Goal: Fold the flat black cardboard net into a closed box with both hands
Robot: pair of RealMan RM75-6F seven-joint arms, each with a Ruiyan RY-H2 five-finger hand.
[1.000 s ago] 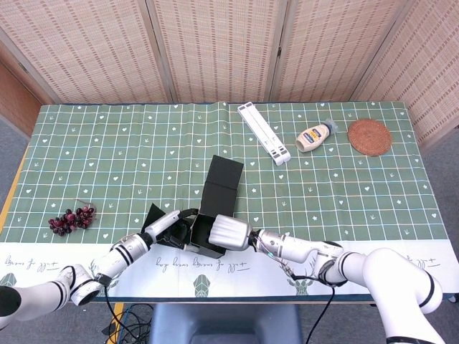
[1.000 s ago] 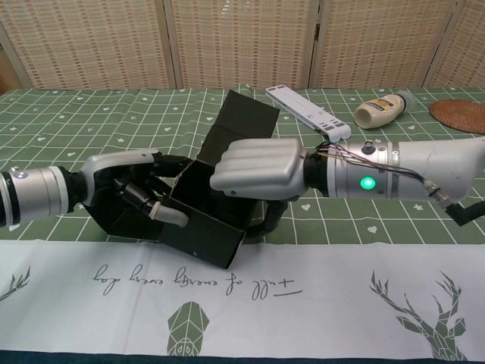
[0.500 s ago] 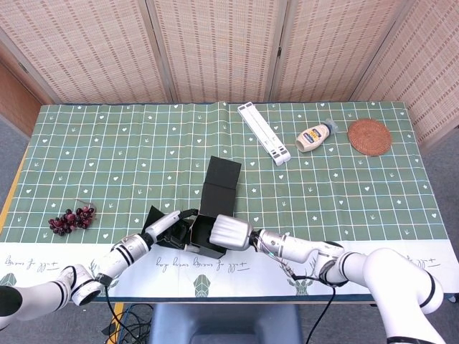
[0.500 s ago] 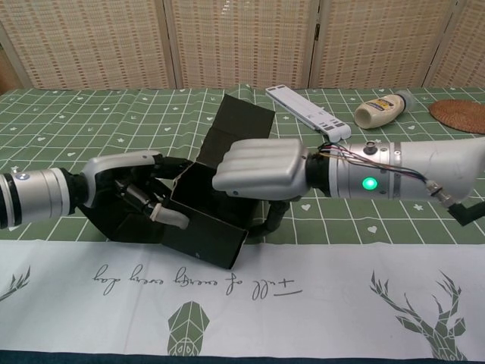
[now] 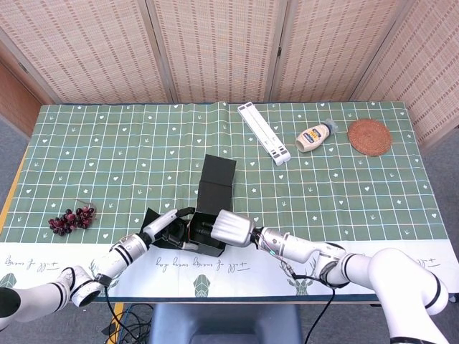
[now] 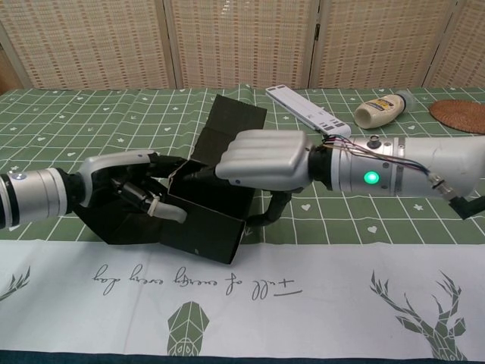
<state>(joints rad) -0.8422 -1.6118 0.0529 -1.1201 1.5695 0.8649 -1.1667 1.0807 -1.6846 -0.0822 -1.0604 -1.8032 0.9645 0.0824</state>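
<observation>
The black cardboard box [image 5: 206, 231] [image 6: 203, 227] is half folded near the table's front edge, with its lid flap [image 5: 217, 176] [image 6: 232, 127] standing up at the back. My left hand [image 5: 162, 226] [image 6: 130, 184] grips the box's left wall, fingers curled inside the left flap. From the right, my right hand [image 5: 230, 227] [image 6: 265, 157] holds the box, fingers lying over the top opening and thumb down the right wall. The inside of the box is hidden by both hands.
A bunch of dark grapes [image 5: 70, 218] lies at the front left. At the back stand a long white holder [image 5: 264, 133] [image 6: 307, 110], a mayonnaise bottle [image 5: 315, 136] [image 6: 383, 108] and a woven coaster [image 5: 369, 136] [image 6: 462, 115]. The white cloth border [image 6: 242, 303] runs along the front.
The box has settled flatter onto the table and shifted slightly left. My right hand's fingers have stretched further over the opening. The lid flap leans a little more upright.
</observation>
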